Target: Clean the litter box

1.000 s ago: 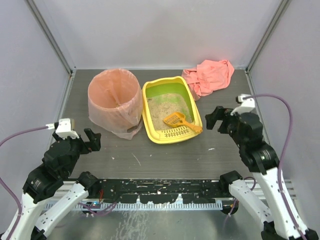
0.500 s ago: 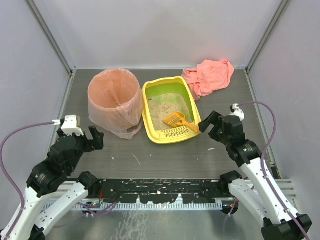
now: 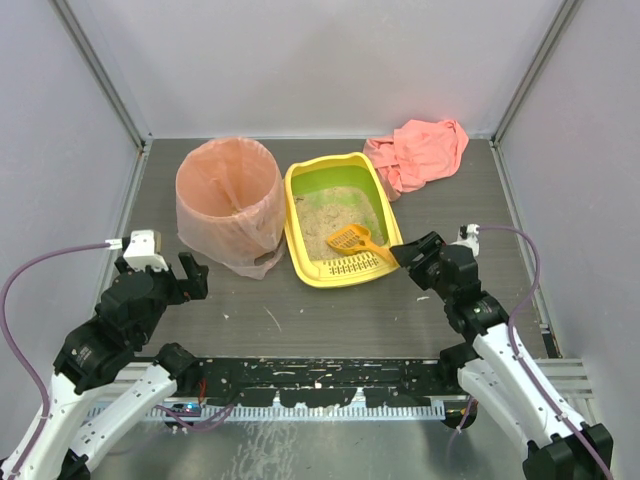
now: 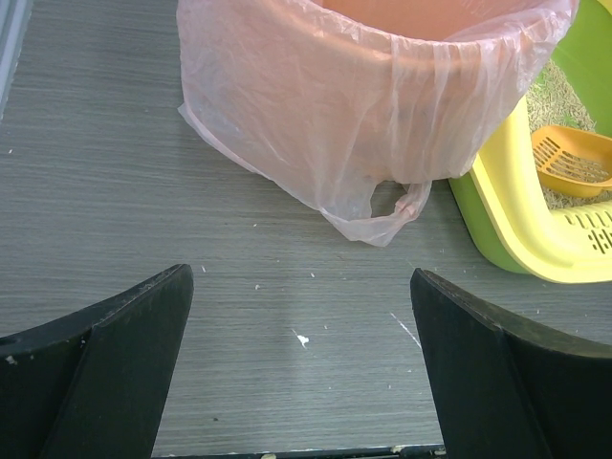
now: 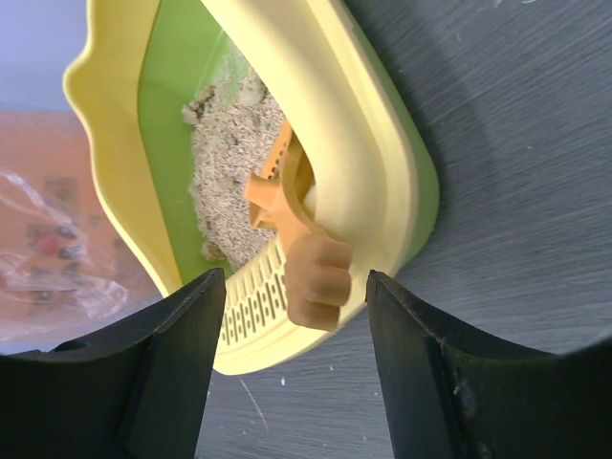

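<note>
The yellow litter box (image 3: pixel 296 225) with green inner walls, sandy litter and a slotted grate sits mid-table. An orange slotted scoop (image 3: pixel 352 240) lies in it, its handle over the near right rim. In the right wrist view the box rim (image 5: pixel 316 86) fills the top and the scoop handle end (image 5: pixel 318 279) lies between my open fingers. My right gripper (image 3: pixel 412 250) is open, just right of the handle. My left gripper (image 3: pixel 190 275) is open and empty, near the bin's base. In the left wrist view the box corner (image 4: pixel 535 244) shows at right.
A round bin lined with a pink bag (image 3: pixel 228 200) stands left of the box, also in the left wrist view (image 4: pixel 373 105). A pink cloth (image 3: pixel 420 150) lies at the back right. Grey walls enclose the table on three sides. White specks dot the tabletop.
My right gripper has moved left and down toward the scoop handle at the box's near right corner. My left gripper shifted slightly forward toward the bin, then held still.
</note>
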`<state>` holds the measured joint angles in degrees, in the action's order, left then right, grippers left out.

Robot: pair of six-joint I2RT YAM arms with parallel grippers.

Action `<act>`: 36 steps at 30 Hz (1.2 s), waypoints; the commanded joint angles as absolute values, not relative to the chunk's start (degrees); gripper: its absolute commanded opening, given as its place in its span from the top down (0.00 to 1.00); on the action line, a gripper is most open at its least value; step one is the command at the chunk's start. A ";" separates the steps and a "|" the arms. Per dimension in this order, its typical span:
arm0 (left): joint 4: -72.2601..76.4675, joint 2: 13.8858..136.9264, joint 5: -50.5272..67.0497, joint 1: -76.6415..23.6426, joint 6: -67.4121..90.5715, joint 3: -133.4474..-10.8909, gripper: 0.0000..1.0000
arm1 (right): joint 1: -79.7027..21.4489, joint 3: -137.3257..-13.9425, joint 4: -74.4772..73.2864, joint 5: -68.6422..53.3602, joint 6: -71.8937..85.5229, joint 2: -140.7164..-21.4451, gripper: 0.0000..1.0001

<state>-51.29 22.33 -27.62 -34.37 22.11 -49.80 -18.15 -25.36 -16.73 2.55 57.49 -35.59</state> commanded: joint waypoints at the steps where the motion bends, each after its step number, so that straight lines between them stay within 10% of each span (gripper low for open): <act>1: -49.87 22.06 -28.04 -34.28 22.40 -50.53 0.02 | -18.02 -26.15 -8.62 1.17 60.61 -37.58 0.34; 9: -49.84 21.29 -28.30 -34.28 22.46 -50.29 0.02 | -18.03 -27.06 -9.21 -1.40 60.30 -43.29 0.37; 20: -46.12 20.22 -26.19 -34.28 19.37 -49.74 0.02 | -18.02 -30.23 -8.13 -1.81 55.63 -43.94 0.67; 36: -9.99 39.19 -6.08 -34.28 -1.75 -53.62 0.02 | -18.05 -64.63 -27.75 -11.60 24.99 -64.30 0.90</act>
<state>-28.10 34.59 -16.40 -34.37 5.08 -52.51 -18.15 -57.58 -21.87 -7.94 34.33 -61.95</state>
